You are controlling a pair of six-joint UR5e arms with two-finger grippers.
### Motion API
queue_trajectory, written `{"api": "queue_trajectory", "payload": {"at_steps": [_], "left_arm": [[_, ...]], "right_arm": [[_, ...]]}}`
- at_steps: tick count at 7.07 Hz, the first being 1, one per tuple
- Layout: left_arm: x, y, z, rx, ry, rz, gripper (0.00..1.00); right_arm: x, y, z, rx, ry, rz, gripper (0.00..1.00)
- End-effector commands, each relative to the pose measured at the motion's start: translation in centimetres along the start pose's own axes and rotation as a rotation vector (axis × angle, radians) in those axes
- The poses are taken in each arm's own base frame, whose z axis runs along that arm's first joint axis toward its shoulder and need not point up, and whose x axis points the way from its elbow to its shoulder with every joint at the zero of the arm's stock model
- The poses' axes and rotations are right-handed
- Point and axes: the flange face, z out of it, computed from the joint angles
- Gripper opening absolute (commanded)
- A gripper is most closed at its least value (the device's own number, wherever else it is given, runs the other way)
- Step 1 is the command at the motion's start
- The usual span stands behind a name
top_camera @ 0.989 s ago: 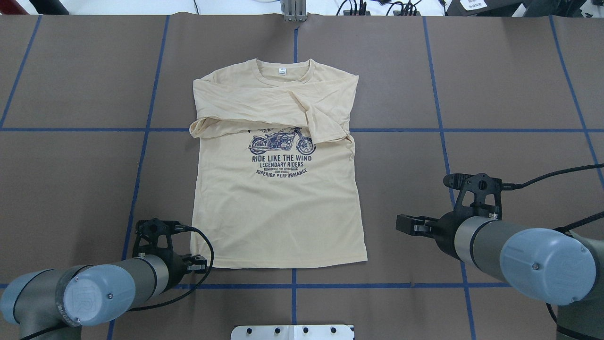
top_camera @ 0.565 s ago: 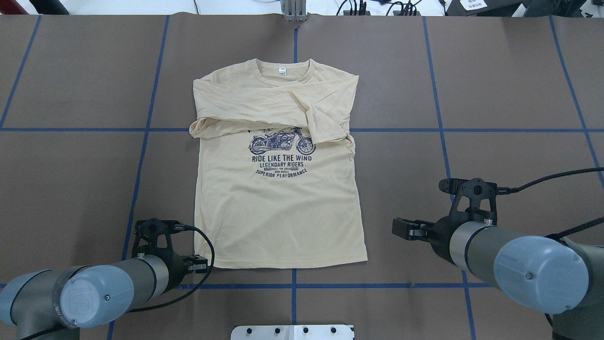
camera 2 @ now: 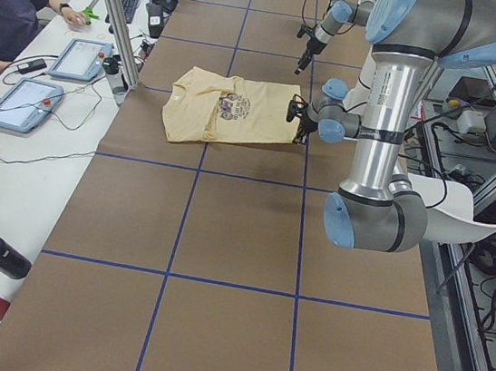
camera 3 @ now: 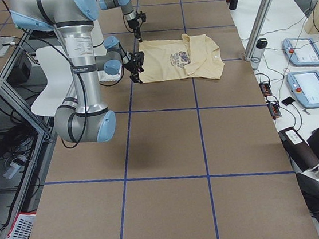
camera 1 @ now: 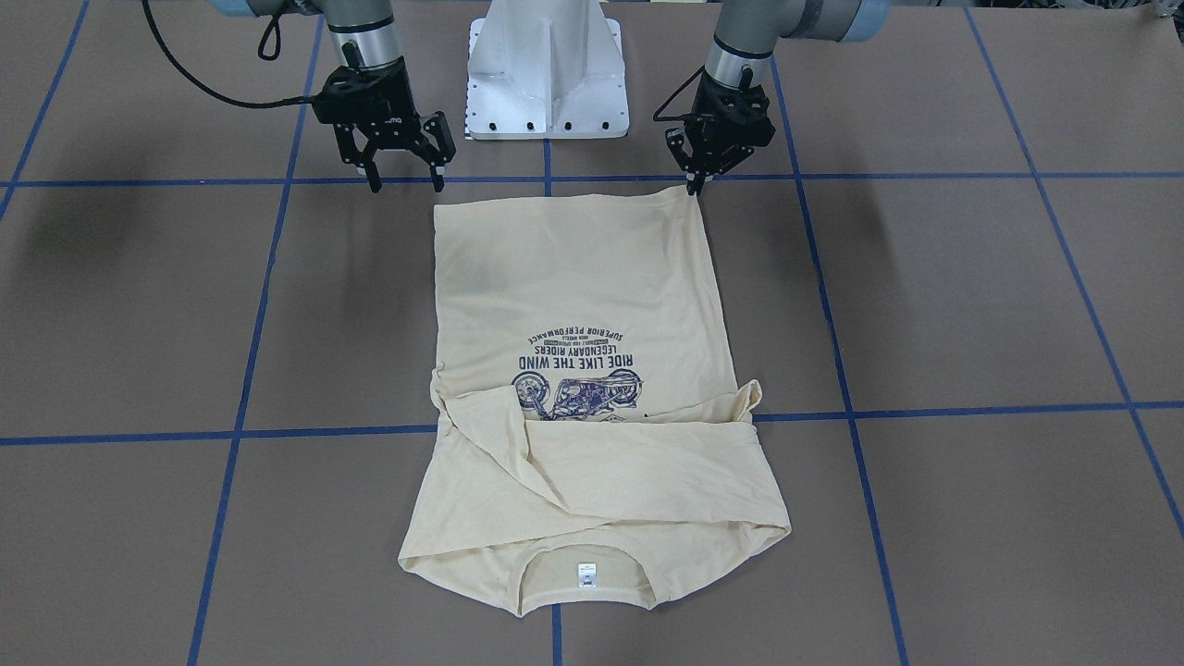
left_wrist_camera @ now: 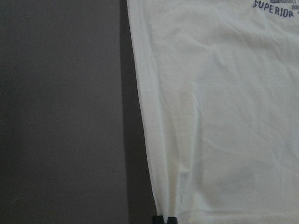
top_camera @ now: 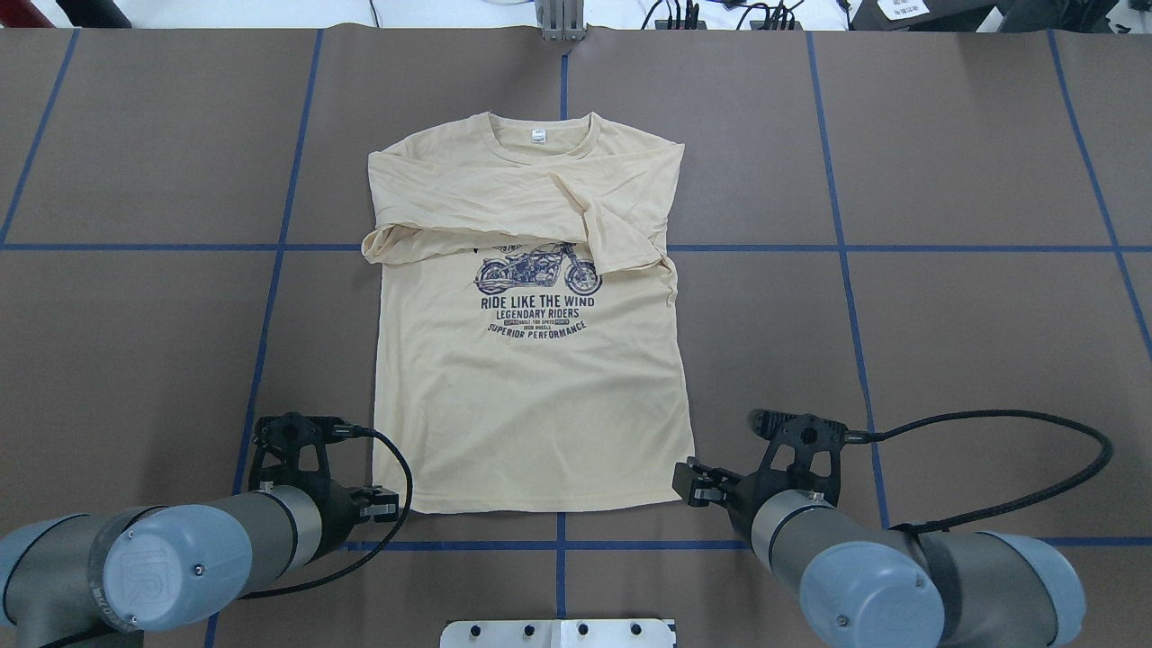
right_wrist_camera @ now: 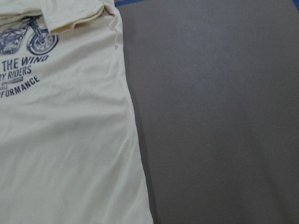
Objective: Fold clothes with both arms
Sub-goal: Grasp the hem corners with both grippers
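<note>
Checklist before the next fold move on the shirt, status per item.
1. T-shirt body lying flat: ok.
2. Sleeves folded in across the chest: ok.
3. Left gripper at one end of the hem, jaws together: ok.
4. Cloth pinched by it: ok.
5. Right gripper open: ok.
6. Right gripper on its hem corner: not ok, nothing between its jaws.
</note>
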Motion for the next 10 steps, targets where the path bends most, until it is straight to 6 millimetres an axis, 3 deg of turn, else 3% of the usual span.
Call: {"api": "queue_trajectory", "payload": {"at_steps": [1,3,5,8,10], "left_arm": [[0.1,0.0,-0.1,0.0,0.002,-0.001,0.0],[0.1,0.0,-0.1,0.0,0.002,-0.001,0.0],[0.1,0.0,-0.1,0.0,0.003,-0.001,0.0],[0.2,-0.1,-0.2,0.001,0.005,-0.001,0.0],[0.2,-0.1,-0.3,0.001,0.006,-0.001,0.0]], "right_arm": [[-0.1,2.9,2.0,0.01,0.027,-0.025,0.65],[-0.2,3.5,2.3,0.005,0.031,-0.034,0.6],[-1.4,4.0,3.2,0.01,0.031,-0.034,0.49],[-1.4,4.0,3.4,0.021,0.033,-0.037,0.47],[-1.6,4.0,3.3,0.025,0.029,-0.036,0.33]]}}
